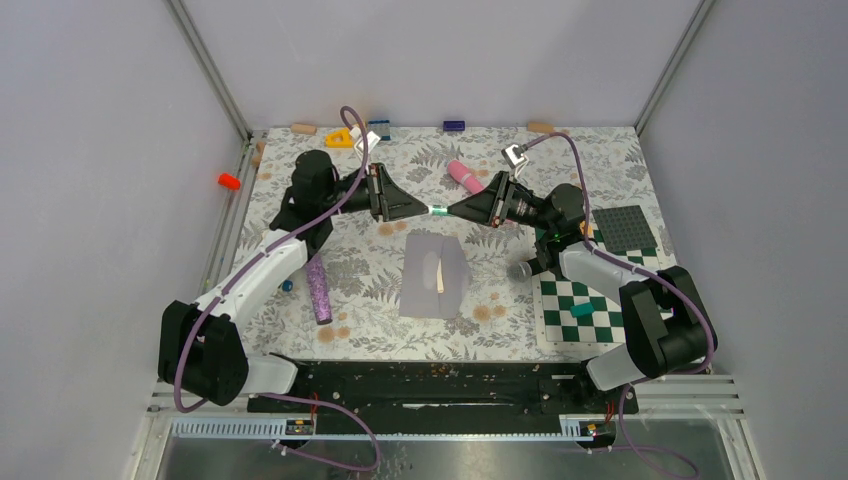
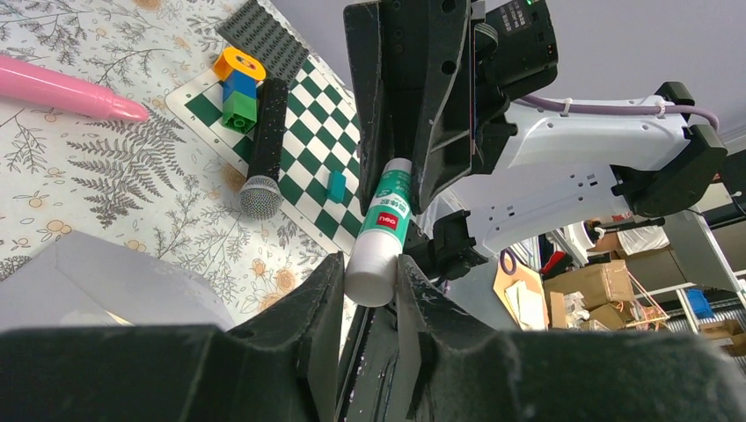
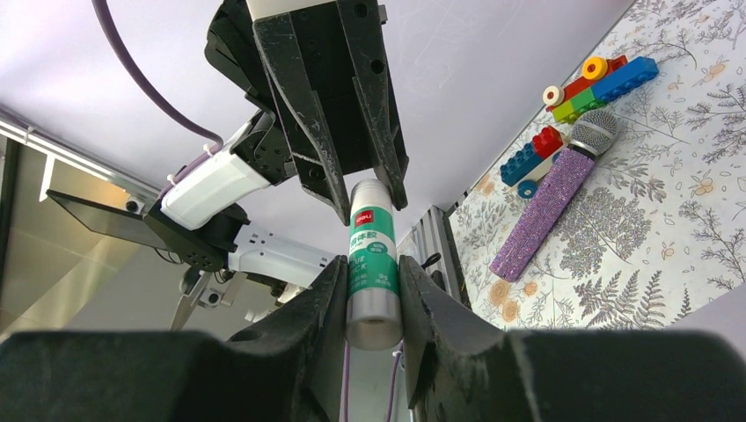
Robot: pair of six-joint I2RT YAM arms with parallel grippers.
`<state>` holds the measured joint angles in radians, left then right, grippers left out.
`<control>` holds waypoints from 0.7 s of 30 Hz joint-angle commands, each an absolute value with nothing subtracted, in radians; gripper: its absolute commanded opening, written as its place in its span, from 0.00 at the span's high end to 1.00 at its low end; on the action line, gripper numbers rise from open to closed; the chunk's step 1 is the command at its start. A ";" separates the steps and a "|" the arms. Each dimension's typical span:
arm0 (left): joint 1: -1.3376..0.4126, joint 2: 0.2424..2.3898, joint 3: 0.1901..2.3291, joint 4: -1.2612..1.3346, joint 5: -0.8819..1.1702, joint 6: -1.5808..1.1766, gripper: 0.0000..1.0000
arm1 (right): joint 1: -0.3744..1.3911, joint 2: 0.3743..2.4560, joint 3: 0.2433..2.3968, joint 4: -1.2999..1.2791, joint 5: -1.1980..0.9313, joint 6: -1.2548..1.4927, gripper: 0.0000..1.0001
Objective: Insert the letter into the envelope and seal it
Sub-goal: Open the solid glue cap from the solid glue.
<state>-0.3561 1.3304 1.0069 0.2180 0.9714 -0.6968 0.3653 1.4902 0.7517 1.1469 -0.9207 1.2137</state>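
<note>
Surface: floral-print table cloth (image 1: 380, 335) inside grey walls, with toys scattered along the far edge.
Left side clutter: a purple glitter microphone (image 1: 319, 290) lies beside the left arm, well apart from the work.
Left gripper (image 1: 420, 209): reaches in from the left, fingers clamped on the white end of the glue stick (image 1: 437, 210).
Glue stick axis: horizontal, running left to right in the air, bridging the two grippers tip to tip.
Envelope (image 1: 425, 290): flat on the cloth at table centre, just on the near side of the held stick and beneath it, about equally near to both arms. A cream strip (image 1: 439, 275) shows along its middle, perhaps the letter's edge; whether the letter is fully in cannot be told.
Right gripper (image 1: 455, 211): comes in from the right, fingers closed on the green-labelled barrel.
Right side clutter: the checkerboard mat (image 1: 585, 300) lies by the right arm's base, away from the envelope.
Step in hand: probably pulling the cap off along the stick's axis.
Next move turns on: the barrel's open end must swing down and toward the robot to reach the flap.
</note>
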 commanded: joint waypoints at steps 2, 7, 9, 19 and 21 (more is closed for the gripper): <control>-0.304 1.281 1.029 0.241 0.990 -0.685 0.79 | 0.337 1.482 0.755 1.201 -0.922 1.210 1.00; -0.276 1.269 1.029 0.250 0.998 -0.698 0.81 | 0.329 1.479 0.753 1.205 -0.922 1.214 1.00; -0.263 1.266 1.034 0.238 1.001 -0.688 0.80 | 0.325 1.477 0.753 1.206 -0.922 1.215 1.00; -0.211 1.303 1.222 -0.369 0.836 -0.195 0.80 | 0.266 1.427 0.748 1.163 -0.928 1.170 1.00; -0.208 1.317 1.258 -0.489 0.765 -0.085 0.78 | 0.248 1.411 0.743 1.160 -0.925 1.172 1.00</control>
<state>-0.2176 1.3006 1.1545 -0.1822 0.9031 -0.3866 0.2798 1.4738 0.7464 1.1339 -0.9184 1.2049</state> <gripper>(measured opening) 0.239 0.317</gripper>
